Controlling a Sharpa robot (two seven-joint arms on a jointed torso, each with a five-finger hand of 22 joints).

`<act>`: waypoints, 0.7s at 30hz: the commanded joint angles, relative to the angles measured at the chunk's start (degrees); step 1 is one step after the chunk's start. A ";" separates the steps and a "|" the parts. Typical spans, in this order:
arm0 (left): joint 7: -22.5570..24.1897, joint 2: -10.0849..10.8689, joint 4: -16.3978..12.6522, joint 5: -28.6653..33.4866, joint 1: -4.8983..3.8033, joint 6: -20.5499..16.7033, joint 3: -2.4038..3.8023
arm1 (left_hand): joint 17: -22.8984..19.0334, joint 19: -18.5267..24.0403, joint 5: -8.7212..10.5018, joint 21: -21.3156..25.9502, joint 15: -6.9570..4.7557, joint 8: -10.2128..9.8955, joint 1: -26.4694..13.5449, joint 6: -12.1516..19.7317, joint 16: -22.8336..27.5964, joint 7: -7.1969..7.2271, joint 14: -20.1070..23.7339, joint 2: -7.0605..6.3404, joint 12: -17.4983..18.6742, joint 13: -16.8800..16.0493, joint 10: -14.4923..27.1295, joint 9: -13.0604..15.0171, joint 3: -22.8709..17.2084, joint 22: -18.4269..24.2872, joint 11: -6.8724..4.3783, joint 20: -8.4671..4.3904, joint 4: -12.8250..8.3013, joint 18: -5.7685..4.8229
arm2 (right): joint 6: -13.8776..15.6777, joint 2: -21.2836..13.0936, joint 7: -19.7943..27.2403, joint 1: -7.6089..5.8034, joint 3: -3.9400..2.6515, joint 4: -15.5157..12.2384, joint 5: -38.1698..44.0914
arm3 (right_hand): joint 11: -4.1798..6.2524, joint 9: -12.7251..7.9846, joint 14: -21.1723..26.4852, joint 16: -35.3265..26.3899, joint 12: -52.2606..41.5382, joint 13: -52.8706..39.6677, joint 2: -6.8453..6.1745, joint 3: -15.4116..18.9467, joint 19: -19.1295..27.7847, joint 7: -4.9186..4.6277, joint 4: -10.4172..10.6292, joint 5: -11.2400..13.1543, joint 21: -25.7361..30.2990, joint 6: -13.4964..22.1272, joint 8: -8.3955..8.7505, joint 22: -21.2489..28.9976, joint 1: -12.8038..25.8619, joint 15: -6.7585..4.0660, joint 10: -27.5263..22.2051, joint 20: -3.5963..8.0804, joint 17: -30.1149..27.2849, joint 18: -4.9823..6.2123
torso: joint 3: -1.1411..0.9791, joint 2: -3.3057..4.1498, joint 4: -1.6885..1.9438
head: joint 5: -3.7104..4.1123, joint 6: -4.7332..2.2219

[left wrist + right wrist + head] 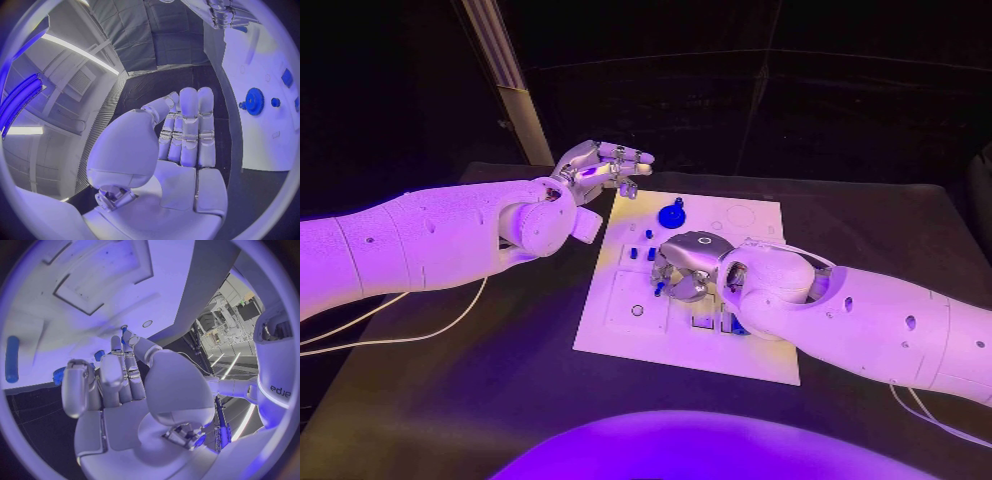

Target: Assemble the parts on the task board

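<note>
Right robot hand over the task board, nearer the parts.
Its fingers touch a small blue peg mid-board; grip uncertain. Left robot hand hovers released beyond the far-left corner.

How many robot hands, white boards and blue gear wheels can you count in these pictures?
Robot hands: 2, the left hand and the right hand
White boards: 1
Blue gear wheels: 1
Total: 4

Robotics lab, black table, dark curtained backdrop, white task board
</note>
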State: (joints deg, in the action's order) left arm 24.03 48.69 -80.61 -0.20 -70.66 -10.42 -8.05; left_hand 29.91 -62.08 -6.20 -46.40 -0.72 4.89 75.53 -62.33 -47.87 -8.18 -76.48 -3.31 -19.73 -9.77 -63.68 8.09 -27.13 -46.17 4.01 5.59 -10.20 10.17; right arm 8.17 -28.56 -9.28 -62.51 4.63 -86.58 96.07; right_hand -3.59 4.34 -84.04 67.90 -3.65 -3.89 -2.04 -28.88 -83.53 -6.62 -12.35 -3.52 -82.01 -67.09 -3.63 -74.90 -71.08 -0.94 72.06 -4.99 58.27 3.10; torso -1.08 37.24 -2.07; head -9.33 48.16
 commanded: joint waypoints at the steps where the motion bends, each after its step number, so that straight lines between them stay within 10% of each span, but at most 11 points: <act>1: 0.19 -0.09 0.06 0.23 -0.12 0.71 0.05 | -0.09 -0.19 0.21 0.20 -0.08 -0.20 0.41 -0.16 0.25 -0.17 0.10 0.29 -0.32 -0.06 0.42 0.07 0.06 0.03 0.06 -0.30 -0.26 0.34 | -0.81 0.13 0.53 -0.05 0.01 -0.03 0.41 | 0.15 0.09 -0.84 0.07 0.17 0.08 0.21 0.30 -0.48 -0.22 -0.11 0.17 -0.29 -0.04 -0.17 -4.63 0.09 -0.24 -0.40 -0.03 -0.07 -0.45 | -0.01 0.00 -0.01 | -0.01 -0.04; 21: 0.08 -0.15 0.12 0.23 -0.12 0.86 0.05 | -0.17 -0.17 0.42 0.24 -0.03 -0.28 0.27 -0.15 0.30 -0.19 0.09 0.37 -0.42 -0.18 0.57 0.09 0.08 0.02 0.09 -0.26 -0.32 0.32 | -1.89 1.16 -1.30 0.12 0.08 0.54 3.89 | 0.11 0.07 -0.79 -0.01 0.18 0.09 0.16 0.48 -0.36 -0.23 0.01 0.27 -0.15 0.06 -0.11 -4.44 0.34 -0.20 -0.57 -0.07 -0.26 -0.39 | 0.00 0.02 0.00 | 0.03 0.07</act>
State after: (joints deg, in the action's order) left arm 23.95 48.61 -80.46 -0.20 -70.67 -10.28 -8.05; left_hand 29.79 -62.08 -5.98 -46.40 -0.72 4.89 75.53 -62.33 -47.87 -8.17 -76.48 -3.31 -19.96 -9.90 -63.47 8.13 -27.13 -46.17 4.22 5.59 -10.20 10.17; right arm 7.19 -27.53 -10.00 -62.37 4.69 -86.07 98.33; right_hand -3.37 4.37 -84.04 67.90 -3.66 -3.89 -2.04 -28.88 -83.53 -6.57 -12.35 -3.52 -82.01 -67.04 -3.44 -74.90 -71.08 -0.93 71.84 -4.99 58.06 3.10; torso -1.09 37.27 -2.07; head -9.30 48.19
